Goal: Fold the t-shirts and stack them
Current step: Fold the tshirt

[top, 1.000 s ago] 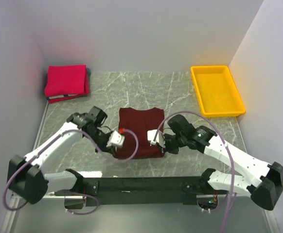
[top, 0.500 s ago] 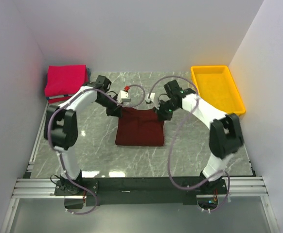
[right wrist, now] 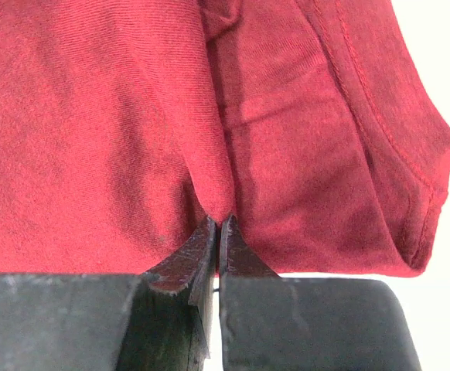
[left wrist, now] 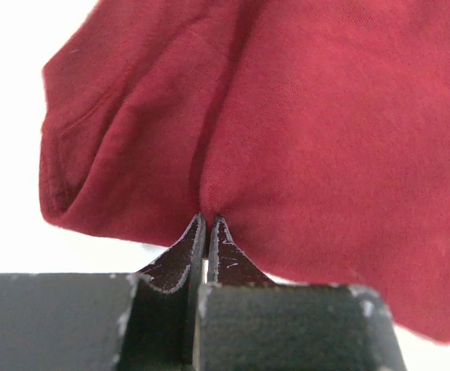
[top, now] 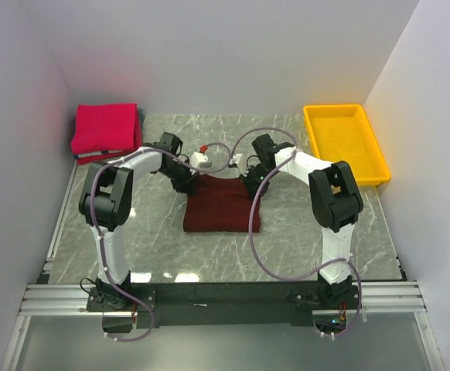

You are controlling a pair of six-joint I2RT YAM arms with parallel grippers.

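The dark maroon t-shirt (top: 222, 205) lies folded on the marble table in the middle. My left gripper (top: 186, 179) is shut on its far left corner and my right gripper (top: 252, 182) is shut on its far right corner. In the left wrist view the closed fingertips (left wrist: 208, 224) pinch a gather of the maroon cloth (left wrist: 302, 131). In the right wrist view the closed fingertips (right wrist: 219, 226) pinch the cloth (right wrist: 93, 131) beside a stitched hem. The bright pinkish-red t-shirt (top: 103, 127) lies folded on a stack at the far left corner.
A yellow plastic tray (top: 345, 143) stands at the far right. White walls close in the table on three sides. A black rail (top: 225, 297) carries both arm bases along the near edge.
Both grippers have carried the near edge of the maroon shirt up and over to the far edge. The shirt is now folded shorter, and both arms are stretched forward.
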